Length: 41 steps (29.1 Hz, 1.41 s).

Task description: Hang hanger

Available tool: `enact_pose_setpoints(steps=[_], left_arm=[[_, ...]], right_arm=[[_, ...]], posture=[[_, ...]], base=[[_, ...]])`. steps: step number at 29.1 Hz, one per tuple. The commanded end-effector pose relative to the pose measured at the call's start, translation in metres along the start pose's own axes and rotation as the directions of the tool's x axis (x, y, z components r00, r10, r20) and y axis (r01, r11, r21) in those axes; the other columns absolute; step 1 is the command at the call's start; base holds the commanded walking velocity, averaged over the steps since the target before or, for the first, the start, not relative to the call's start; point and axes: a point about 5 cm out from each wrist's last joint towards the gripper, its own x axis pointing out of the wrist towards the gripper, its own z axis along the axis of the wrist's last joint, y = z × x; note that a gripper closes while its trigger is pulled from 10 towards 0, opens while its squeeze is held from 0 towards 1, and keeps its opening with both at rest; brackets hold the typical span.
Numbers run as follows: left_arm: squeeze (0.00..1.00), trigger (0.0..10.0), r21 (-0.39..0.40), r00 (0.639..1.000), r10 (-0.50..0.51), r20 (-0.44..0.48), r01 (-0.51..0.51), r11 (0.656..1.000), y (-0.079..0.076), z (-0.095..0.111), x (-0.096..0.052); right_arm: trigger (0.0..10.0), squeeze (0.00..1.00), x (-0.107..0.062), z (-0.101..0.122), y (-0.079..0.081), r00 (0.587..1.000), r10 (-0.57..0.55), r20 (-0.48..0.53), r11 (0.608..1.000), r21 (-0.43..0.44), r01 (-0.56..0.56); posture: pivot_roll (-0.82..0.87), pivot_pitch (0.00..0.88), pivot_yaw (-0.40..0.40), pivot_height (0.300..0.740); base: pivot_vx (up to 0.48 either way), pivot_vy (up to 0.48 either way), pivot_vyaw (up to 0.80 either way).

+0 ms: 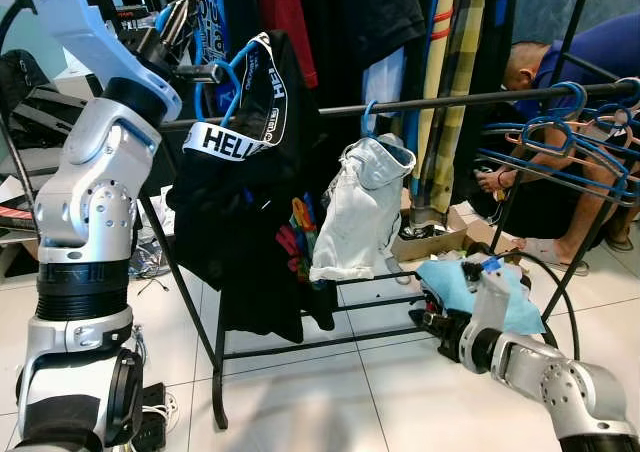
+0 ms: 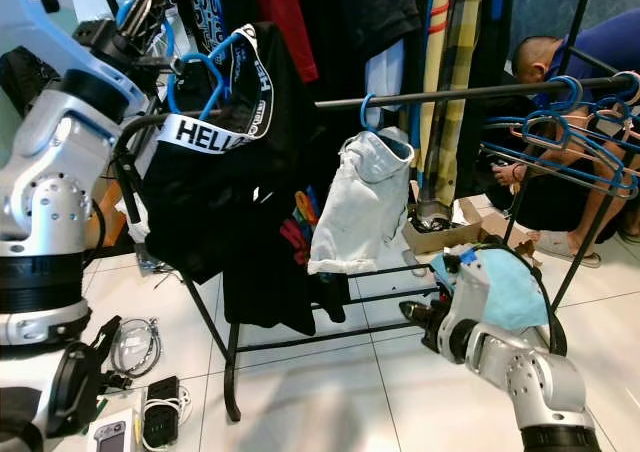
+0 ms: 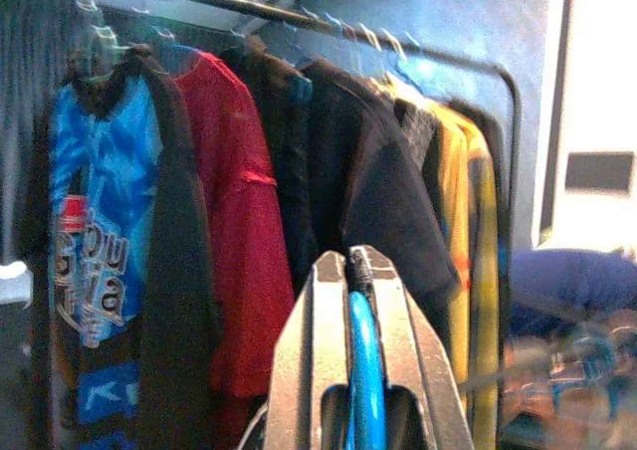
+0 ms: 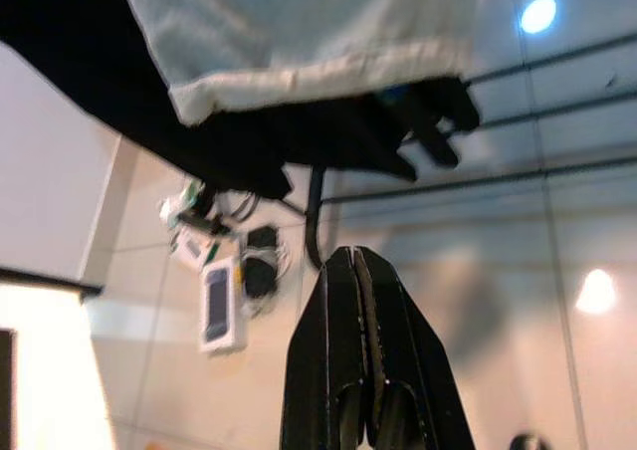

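Left eye view: left gripper (image 1: pixel 178 24) raised high at the near end of the rail (image 1: pixel 450 100), jaws closed on the blue hanger (image 1: pixel 225 77), black garment (image 1: pixel 245 202) with a white lettered band draped from it. Hook apparently above and just beside the rail end, not yet seated. Best done by carrying the hook over the bar, lowering until the bar takes the weight, only then letting go. Pale shorts (image 1: pixel 360 207) already hung mid-rail; room to the near side of them.

Right eye view: right gripper (image 2: pixel 412 312) low near the rack's lower bars, a light blue cloth (image 2: pixel 500 287) behind the forearm. Empty hangers (image 2: pixel 575 137) bunched at the far end, a person (image 2: pixel 575 52) crouched behind them. Cables and a phone (image 2: pixel 108 434) on the floor.

Left wrist view: jaws pressed onto a blue hanger strand; second rail of shirts (image 3: pixel 229 231) beyond, close enough to snag.

Right wrist view: jaws closed on nothing, shorts hem and tiled floor (image 4: pixel 478 301) ahead.
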Motion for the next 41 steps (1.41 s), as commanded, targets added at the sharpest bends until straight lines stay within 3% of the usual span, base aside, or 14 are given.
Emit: enact_pose_setpoints(steps=[1,9,14,16,18,19,21,24,25,26,28,29,35,41], left_arm=[[0.0,10.0,0.051,1.0,-0.03,-0.003,0.03,0.998,-0.002,0.002,-0.002],[0.0,10.0,0.158,0.86,-0.443,-0.254,0.489,0.858,-0.014,-0.013,-0.046],[0.0,10.0,0.039,0.684,-0.622,-0.381,0.684,0.729,-0.008,0.003,-0.08],[0.0,10.0,0.039,0.684,-0.622,-0.381,0.684,0.729,-0.008,0.003,-0.08],[0.0,10.0,-0.006,0.633,-0.667,-0.393,0.723,0.69,-0.013,0.003,-0.086],[0.0,10.0,-0.044,0.603,-0.701,-0.38,0.745,0.665,-0.022,0.001,-0.088],[0.0,10.0,-0.044,0.603,-0.701,-0.38,0.745,0.665,-0.022,0.001,-0.088],[0.0,10.0,-0.164,0.471,-0.81,-0.348,0.82,0.548,-0.051,-0.015,-0.1],[0.0,10.0,-0.164,0.471,-0.81,-0.348,0.82,0.548,-0.051,-0.015,-0.1],[0.0,10.0,-0.196,0.433,-0.84,-0.326,0.839,0.508,-0.06,-0.019,-0.101],[0.0,10.0,-0.196,0.433,-0.84,-0.326,0.839,0.508,-0.06,-0.019,-0.101],[0.0,10.0,-0.231,0.386,-0.874,-0.295,0.859,0.457,-0.071,-0.022,-0.103],[0.0,10.0,-0.283,0.304,-0.925,-0.23,0.888,0.362,-0.092,-0.026,-0.104],[0.0,10.0,-0.291,0.299,-0.932,-0.202,0.891,0.349,-0.099,-0.028,-0.103]], right_arm=[[10.0,0.0,0.002,0.006,0.002,1.0,0.01,0.02,0.999,-0.031,-0.009],[10.0,0.0,-0.024,0.06,-0.012,0.955,0.038,0.294,0.99,-0.138,0.003],[10.0,0.0,-0.078,0.103,0.017,0.804,0.46,0.377,0.875,-0.348,-0.338],[10.0,0.0,-0.078,0.103,0.017,0.804,0.46,0.377,0.875,-0.348,-0.338],[10.0,0.14,-0.1,0.112,0.028,0.75,0.584,0.312,0.79,-0.432,-0.435],[10.0,1.0,-0.108,0.114,0.035,0.737,0.634,0.234,0.734,-0.484,-0.477],[10.0,1.0,-0.108,0.114,0.035,0.737,0.634,0.234,0.734,-0.484,-0.477],[10.0,1.0,-0.113,0.124,0.064,0.686,0.727,0.013,0.549,-0.61,-0.571],[10.0,1.0,-0.113,0.124,0.064,0.686,0.727,0.013,0.549,-0.61,-0.571],[10.0,0.78,-0.109,0.122,0.072,0.671,0.737,-0.081,0.484,-0.63,-0.607],[10.0,0.78,-0.109,0.122,0.072,0.671,0.737,-0.081,0.484,-0.63,-0.607],[10.0,0.0,-0.101,0.119,0.079,0.659,0.732,-0.172,0.419,-0.649,-0.635],[10.0,0.0,-0.088,0.105,0.092,0.58,0.712,-0.396,0.267,-0.612,-0.745],[10.0,0.0,-0.082,0.092,0.096,0.553,0.68,-0.481,0.234,-0.572,-0.786]], posture=[[-0.07,0.0,0.055,0.74],[-0.07,0.0,0.054,0.74],[-0.05,0.0,0.052,0.74],[-0.05,0.0,0.052,0.74],[-0.05,0.0,0.048,0.74],[-0.06,0.0,0.048,0.74],[-0.06,0.0,0.048,0.74],[-0.07,0.0,0.054,0.74],[-0.07,0.0,0.054,0.74],[-0.07,0.0,0.054,0.74],[-0.07,0.0,0.054,0.74],[-0.07,0.0,0.057,0.74],[-0.07,0.0,0.054,0.74],[-0.07,0.0,0.055,0.74]], base=[[0.0,0.0,0.0],[0.0,0.0,0.0],[0.0,0.0,0.0],[0.0,0.0,0.0],[0.0,0.0,0.0],[0.0,0.0,0.0],[0.0,0.0,0.0],[0.0,0.0,0.0],[0.0,0.0,0.0],[0.0,0.0,0.0],[0.0,0.0,0.0],[0.0,0.0,0.0],[0.0,0.0,0.0],[0.0,0.0,0.0]])
